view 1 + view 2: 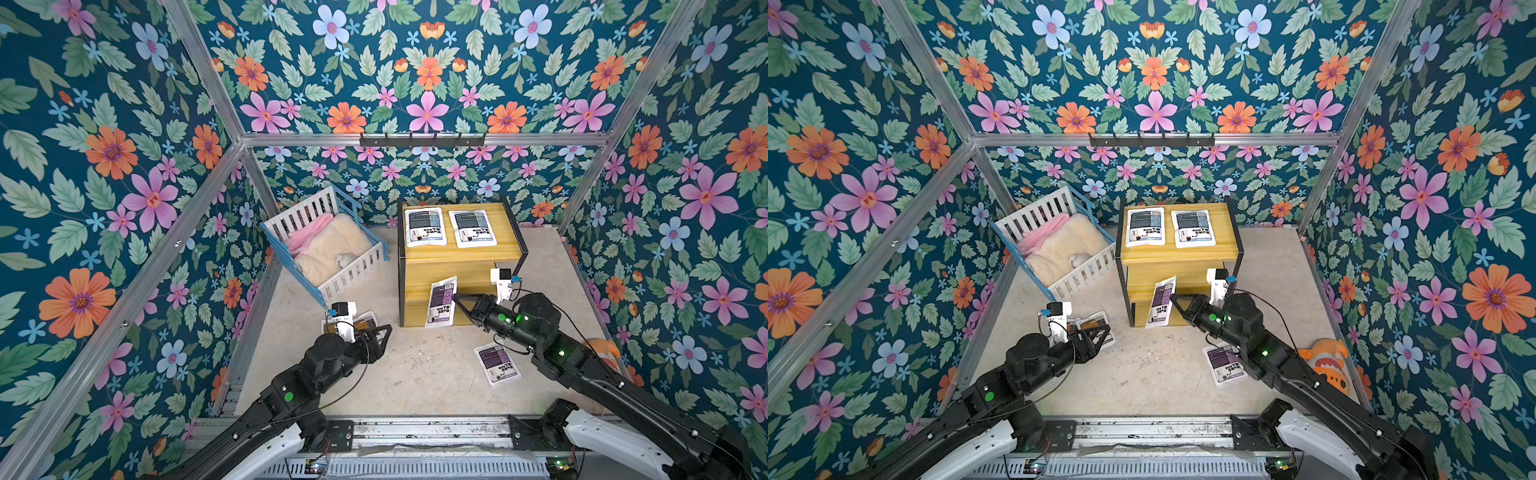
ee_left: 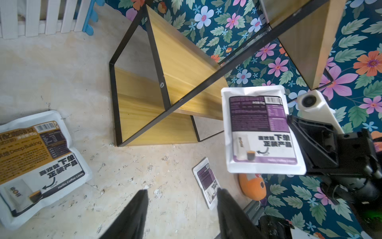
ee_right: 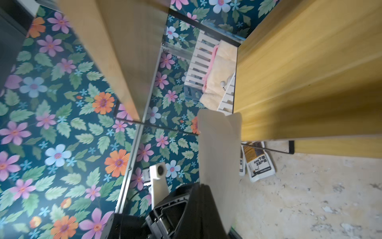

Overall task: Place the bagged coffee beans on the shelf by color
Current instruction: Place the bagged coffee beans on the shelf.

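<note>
Nearest, lower right of centre in both top views, a spare purple pouch (image 1: 496,363) lies flat on the floor. Lower left of centre, the left gripper (image 1: 384,332) hovers with its fingers apart and nothing between them, just beside the yellow-brown pouches (image 1: 1094,322) on the floor. Further back, the right gripper (image 1: 457,298) is pinched tight on another purple pouch (image 1: 441,301), held upright in front of the lower steps of the shelf (image 1: 457,266); two blue-grey pouches (image 1: 424,226) sit side by side on its top board, and the crib (image 1: 328,249) is off to the left.
</note>
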